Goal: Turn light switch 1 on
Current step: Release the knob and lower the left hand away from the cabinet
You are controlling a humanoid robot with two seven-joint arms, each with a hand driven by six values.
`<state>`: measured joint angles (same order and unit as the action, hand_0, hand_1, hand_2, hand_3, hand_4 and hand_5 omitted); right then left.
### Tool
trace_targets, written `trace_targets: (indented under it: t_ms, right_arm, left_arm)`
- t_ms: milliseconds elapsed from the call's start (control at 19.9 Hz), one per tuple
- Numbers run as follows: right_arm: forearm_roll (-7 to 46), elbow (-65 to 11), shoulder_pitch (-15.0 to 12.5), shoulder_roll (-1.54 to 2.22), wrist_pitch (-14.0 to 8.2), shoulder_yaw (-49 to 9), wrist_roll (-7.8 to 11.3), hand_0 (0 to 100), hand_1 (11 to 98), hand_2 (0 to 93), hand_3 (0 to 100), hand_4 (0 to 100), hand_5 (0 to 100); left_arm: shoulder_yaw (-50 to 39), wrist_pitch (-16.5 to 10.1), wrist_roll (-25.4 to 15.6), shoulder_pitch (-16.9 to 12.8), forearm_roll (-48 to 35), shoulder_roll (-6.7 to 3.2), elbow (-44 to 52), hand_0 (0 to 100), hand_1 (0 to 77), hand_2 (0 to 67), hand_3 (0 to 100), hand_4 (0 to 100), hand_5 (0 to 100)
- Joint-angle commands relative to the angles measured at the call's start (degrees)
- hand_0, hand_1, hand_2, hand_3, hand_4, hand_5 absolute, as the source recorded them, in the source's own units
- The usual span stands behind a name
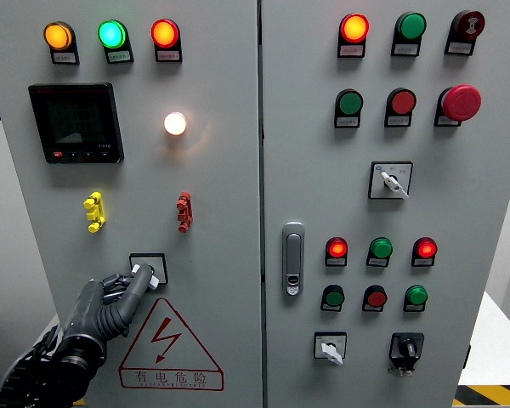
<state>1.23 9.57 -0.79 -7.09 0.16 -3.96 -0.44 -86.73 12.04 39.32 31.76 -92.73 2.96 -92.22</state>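
A small rotary switch on a black-framed square plate sits low on the left cabinet door, just above the warning triangle. My left hand reaches up from the lower left, and its dark fingers are curled around the switch's pale knob, covering most of it. Above the switch, a round white lamp glows brightly on the same door. The right hand is out of the picture.
On the left door are three lit indicator lamps, a black meter display, a yellow clip and a red clip. The right door carries a latch handle, several buttons, selector switches and a red emergency stop.
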Motion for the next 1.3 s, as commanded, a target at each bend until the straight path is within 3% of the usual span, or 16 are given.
trace_targets:
  t_ms: [0, 301, 401, 753, 903, 953, 1003, 1054, 1254]
  right_arm:
    - [0.0, 0.0, 0.0, -0.03, 0.0, 0.0, 0.0, 0, 19.5, 0.0, 19, 19, 11]
    - [0.0, -0.1, 0.0, -0.03, 0.0, 0.0, 0.0, 0, 19.5, 0.0, 19, 19, 11]
    - [0.0, 0.0, 0.0, 0.06, -0.1, 0.0, 0.0, 0, 19.5, 0.0, 19, 19, 11]
    - [0.0, 0.0, 0.0, -0.03, 0.0, 0.0, 0.0, 0, 19.5, 0.0, 19, 19, 11]
    - [0.0, 0.0, 0.0, -0.03, -0.1, 0.0, 0.0, 0, 19.5, 0.0, 19, 19, 11]
    - [0.0, -0.1, 0.0, -0.03, 0.0, 0.0, 0.0, 0, 19.5, 0.0, 19, 19, 11]
    - [-0.1, -0.1, 0.0, -0.03, 0.0, 0.0, 0.0, 0, 19.5, 0.0, 19, 19, 11]
    - [0.0, 0.0, 0.0, -0.03, 0.0, 0.0, 0.0, 0, 19.5, 0.0, 19, 19, 11]
    - [0.0, -0.1, 0.0, 0.06, 0.0, 0.0, 0.0, 0, 19.5, 0.0, 19, 19, 11]
  left_arm:
    - [0.0, 0.0, -0.1, -0.5, 0.0, 0.02, -0.4, 21, 49.3, 60.8, 100, 100, 100]
    - [0.0, 0.0, -0.1, -1.1, 0.0, 0.2, -1.9, 14, 49.3, 61.4, 100, 100, 100]
    - [0.0, -0.1, -0.2, -2.7, -0.1, 0.37, -3.3, 0, 49.2, 61.6, 100, 100, 100]
    - [0.0, -0.1, -1.3, -9.0, -0.1, 0.81, -7.6, 0, 49.4, 61.9, 100, 100, 100]
    - [0.1, 0.0, -5.4, -10.7, 1.0, -0.06, -7.6, 0, 50.0, 61.8, 100, 100, 100]
    - [0.1, 0.0, -7.8, -11.9, 2.0, -0.76, -7.4, 0, 50.1, 60.7, 100, 100, 98]
    - [0.0, 0.0, -9.8, -13.0, 4.2, -1.2, -7.4, 0, 49.9, 57.4, 95, 100, 89]
    - [0.0, -0.1, -12.3, -14.7, 8.0, -1.47, -7.2, 0, 49.9, 55.4, 90, 100, 82]
    - [0.2, -0.8, -20.8, -22.2, 19.2, -2.17, -4.7, 0, 50.5, 52.1, 86, 97, 80]
